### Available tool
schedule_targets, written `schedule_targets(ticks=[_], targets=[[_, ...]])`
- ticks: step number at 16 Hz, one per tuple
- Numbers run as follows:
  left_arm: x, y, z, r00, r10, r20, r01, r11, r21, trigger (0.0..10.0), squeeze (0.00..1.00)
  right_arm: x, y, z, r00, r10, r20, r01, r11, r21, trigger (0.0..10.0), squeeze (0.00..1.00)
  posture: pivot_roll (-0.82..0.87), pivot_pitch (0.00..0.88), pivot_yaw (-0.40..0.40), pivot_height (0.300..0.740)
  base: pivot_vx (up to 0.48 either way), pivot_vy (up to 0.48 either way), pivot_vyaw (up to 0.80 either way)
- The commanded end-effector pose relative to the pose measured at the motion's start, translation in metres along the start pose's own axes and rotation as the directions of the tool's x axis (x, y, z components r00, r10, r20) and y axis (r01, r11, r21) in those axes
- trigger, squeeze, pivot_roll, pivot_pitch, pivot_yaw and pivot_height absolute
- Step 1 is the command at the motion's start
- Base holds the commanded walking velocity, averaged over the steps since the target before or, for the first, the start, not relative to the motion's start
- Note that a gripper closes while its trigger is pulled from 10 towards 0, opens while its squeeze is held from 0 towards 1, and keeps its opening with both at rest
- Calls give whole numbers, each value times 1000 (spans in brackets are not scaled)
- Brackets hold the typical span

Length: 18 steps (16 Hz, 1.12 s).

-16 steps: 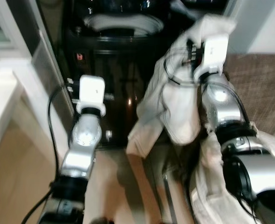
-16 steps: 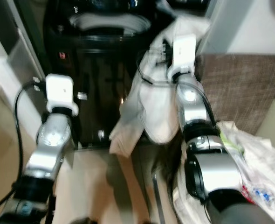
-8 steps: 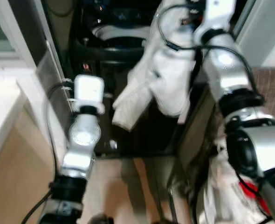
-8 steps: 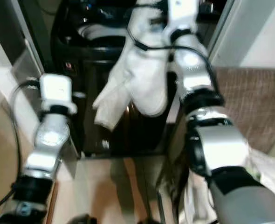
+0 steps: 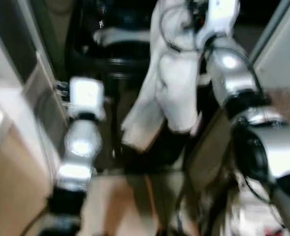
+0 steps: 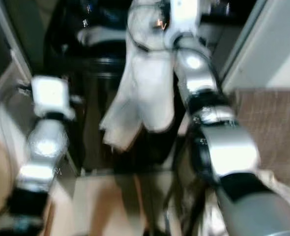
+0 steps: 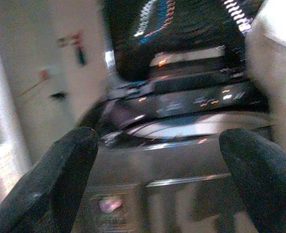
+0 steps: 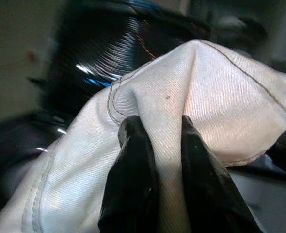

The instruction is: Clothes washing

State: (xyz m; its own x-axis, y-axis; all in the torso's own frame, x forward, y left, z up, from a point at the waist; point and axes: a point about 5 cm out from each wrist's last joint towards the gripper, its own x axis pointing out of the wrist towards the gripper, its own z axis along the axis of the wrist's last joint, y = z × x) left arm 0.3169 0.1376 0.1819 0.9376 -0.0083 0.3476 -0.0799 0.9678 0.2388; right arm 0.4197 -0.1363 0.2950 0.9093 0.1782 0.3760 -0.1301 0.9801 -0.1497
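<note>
The robot stood in front of a black top-loading washing machine [image 5: 118,64]. Its right gripper [image 8: 155,145] was pinched tight on a fold of a white garment [image 5: 177,86], with seams showing on the cloth. The right arm was held up high, so the garment hung down in the air in front of the machine, near its open top. The bottom of the cloth dangled beside the dark front of the machine. None of it looked to be inside the drum [image 7: 196,128].

The left gripper [image 7: 160,160] was spread wide and held nothing. It pointed at the top of the washing machine, a little apart from it.

So the job looked about half done for this piece. It was picked up and carried to the machine. It probably had to go over the opening and be let go into the drum. More pale cloth [image 6: 277,182] lay low on the robot's right, maybe more washing.
</note>
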Motion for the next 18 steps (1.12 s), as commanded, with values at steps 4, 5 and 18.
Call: schedule_targets(ticks=[4,5,18], targets=[[1,5,10,999,-21,46,20,1000,21,10000,0,18,-4,56,985,-8,173,15,999,-38,10000,0,82,0,-71,740,480,0,0],[1,4,11,998,-25,50,24,999,22,10000,0,20,-5,64,982,-8,186,17,999,-49,10000,0,85,0,-74,740,480,0,0],[-28,13,103,965,-182,188,181,983,27,10000,0,7,54,-18,939,121,-323,-287,793,-538,10000,0,276,113,-142,740,295,0,0]])
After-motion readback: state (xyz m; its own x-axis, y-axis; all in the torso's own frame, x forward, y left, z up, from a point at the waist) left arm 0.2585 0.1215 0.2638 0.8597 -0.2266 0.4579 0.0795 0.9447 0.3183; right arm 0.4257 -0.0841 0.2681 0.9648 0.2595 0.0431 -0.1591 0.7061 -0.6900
